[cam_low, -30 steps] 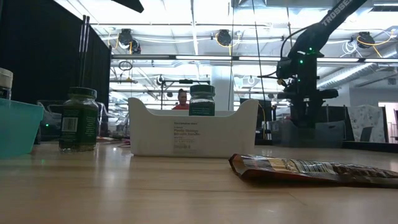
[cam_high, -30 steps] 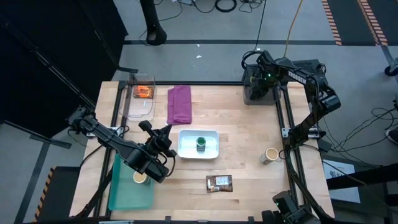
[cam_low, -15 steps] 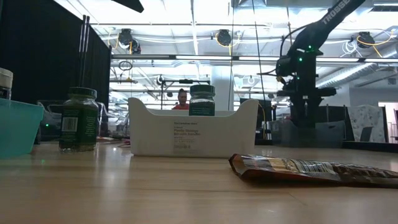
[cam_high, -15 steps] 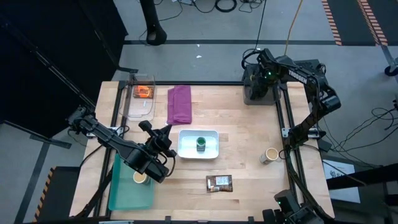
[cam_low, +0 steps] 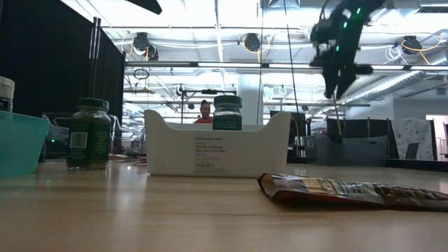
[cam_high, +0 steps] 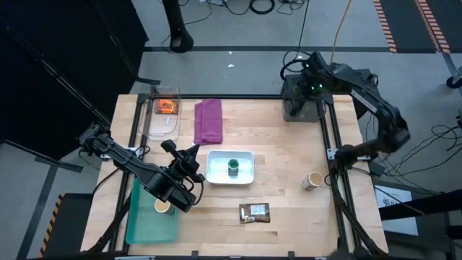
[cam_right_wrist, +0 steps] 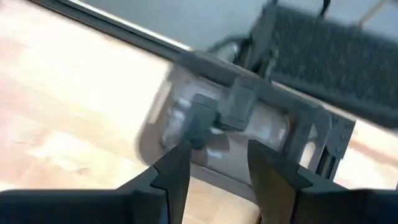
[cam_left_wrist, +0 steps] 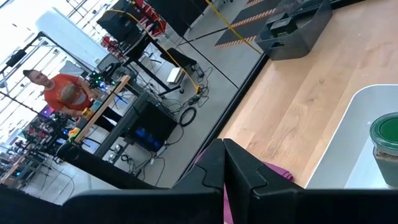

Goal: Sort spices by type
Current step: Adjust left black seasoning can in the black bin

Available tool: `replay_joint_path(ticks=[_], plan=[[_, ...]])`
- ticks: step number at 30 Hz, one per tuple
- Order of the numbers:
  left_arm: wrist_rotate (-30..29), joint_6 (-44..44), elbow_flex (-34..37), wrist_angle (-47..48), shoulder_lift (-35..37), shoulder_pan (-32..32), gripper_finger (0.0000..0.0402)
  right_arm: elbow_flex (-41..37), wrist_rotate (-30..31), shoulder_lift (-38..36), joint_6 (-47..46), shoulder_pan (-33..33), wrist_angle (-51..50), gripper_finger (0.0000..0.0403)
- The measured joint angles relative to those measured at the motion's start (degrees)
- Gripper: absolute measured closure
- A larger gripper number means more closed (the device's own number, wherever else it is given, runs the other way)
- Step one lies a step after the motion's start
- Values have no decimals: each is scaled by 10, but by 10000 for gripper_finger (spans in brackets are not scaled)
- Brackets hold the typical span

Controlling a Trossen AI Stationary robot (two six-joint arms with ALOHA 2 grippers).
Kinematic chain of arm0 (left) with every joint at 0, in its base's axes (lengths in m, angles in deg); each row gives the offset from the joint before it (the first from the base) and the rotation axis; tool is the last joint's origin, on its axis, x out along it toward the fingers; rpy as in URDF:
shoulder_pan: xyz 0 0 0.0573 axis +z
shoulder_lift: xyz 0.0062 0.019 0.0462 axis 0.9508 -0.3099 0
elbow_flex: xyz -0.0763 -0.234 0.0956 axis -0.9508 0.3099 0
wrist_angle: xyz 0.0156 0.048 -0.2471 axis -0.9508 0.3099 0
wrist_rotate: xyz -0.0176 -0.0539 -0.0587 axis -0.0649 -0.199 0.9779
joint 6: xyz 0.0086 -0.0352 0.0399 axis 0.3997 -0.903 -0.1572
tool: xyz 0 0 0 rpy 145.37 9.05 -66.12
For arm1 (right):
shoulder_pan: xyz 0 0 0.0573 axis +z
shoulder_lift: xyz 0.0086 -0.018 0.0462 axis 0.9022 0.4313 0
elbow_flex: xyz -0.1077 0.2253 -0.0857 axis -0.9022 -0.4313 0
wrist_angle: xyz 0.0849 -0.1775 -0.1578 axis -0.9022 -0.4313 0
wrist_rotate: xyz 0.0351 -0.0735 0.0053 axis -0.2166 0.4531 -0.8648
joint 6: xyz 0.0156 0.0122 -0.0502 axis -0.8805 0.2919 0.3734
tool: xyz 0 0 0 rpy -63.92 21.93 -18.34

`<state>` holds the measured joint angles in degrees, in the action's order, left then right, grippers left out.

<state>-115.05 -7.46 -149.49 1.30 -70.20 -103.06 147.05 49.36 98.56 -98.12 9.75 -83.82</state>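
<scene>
Now | dark brown packet flat, long axis approx left-right | left pincer clenched, empty | right pincer released

Level across a pale wooden table. Centre: a white tray, with a green-lidded jar showing above its rim. Left of the tray, apart from it: a second green-lidded jar, upright on the wood. Far left edge: part of a teal bin. Front right: a dark brown packet lying flat. Upper right, high above the table: the right gripper, pointing down, fingers slightly parted, nothing between them. Behind the tray, far off: a person in red.
</scene>
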Motion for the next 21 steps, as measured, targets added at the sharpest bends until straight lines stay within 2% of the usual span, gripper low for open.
replay_joint_path(ticks=[5, 10, 17, 21], plan=[[0, 0, 0, -1, 0, 0, 397, 0, 33, -78, -13, 73, -1, 262], [0, -1, 0, -2, 0, 0, 397, 0, 61, -131, -37, 117, -14, 261], [0, -1, 0, -1, 0, 0, 397, -37, 123, -156, -62, 141, -25, 265], [0, -1, 0, -1, 0, 0, 397, -99, 117, -138, -66, 130, 14, 298]])
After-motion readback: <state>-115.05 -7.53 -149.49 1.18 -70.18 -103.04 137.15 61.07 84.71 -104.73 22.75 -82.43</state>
